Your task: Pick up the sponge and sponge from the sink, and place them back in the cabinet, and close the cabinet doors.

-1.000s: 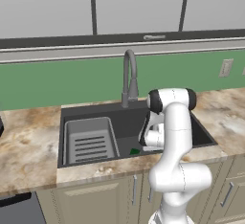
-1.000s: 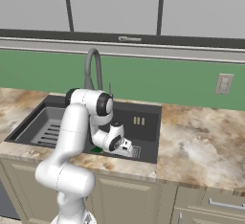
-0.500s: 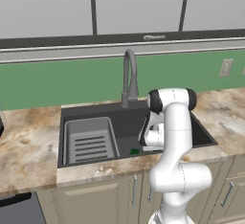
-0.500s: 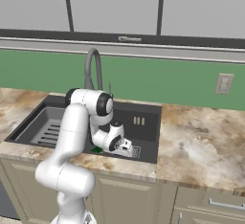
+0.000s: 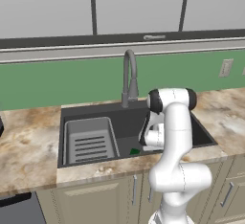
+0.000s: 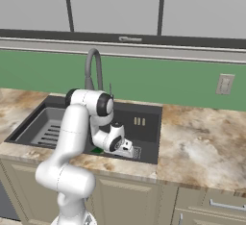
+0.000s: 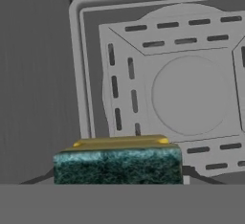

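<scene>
Your end effector [image 7: 118,182] is clamped on the small green-over-yellow sponge [image 7: 118,162] low in the dark grey sink [image 5: 91,114]; next, lift it clear toward the cabinet

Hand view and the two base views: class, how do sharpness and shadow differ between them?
Hand view: sponge close and soft-edged, sink floor flatly lit, no cast shadow. Left base view: even light, sponge a tiny green speck. Right base view: basin darker than the counter.

Two base views behind the arm, left and right, facing forward-down, sharing the sink [image 5: 129,122]; hand view close above the sink floor.
</scene>
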Available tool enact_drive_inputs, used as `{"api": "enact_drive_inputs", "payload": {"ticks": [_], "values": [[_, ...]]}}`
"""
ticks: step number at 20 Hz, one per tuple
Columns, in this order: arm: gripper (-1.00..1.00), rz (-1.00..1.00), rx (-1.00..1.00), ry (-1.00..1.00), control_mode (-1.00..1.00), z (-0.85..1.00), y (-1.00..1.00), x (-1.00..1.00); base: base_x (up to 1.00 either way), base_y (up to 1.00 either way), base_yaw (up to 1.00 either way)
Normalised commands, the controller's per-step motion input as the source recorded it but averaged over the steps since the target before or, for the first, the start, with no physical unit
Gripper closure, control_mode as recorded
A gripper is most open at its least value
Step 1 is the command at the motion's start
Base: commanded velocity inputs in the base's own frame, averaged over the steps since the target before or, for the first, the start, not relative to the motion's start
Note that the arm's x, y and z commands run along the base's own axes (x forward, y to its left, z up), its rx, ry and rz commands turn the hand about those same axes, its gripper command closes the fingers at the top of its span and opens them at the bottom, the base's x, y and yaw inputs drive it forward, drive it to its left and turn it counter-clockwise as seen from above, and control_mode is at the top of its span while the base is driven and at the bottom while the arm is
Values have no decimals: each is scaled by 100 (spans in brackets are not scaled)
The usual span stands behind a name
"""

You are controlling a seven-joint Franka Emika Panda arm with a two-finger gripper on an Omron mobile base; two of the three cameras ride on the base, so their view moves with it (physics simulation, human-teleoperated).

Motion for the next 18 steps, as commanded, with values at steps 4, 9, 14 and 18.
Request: {"api": "enact_drive_inputs", "payload": {"ticks": [4, 9, 14, 18], "values": [[100, 0, 0, 0, -100, 28, -2, 0, 0, 0, 0], [100, 0, 0, 0, -100, 38, 0, 0, 0, 0, 0], [100, 0, 0, 0, -100, 41, 0, 0, 0, 0, 0], [100, 0, 0, 0, -100, 42, 0, 0, 0, 0, 0]]}}
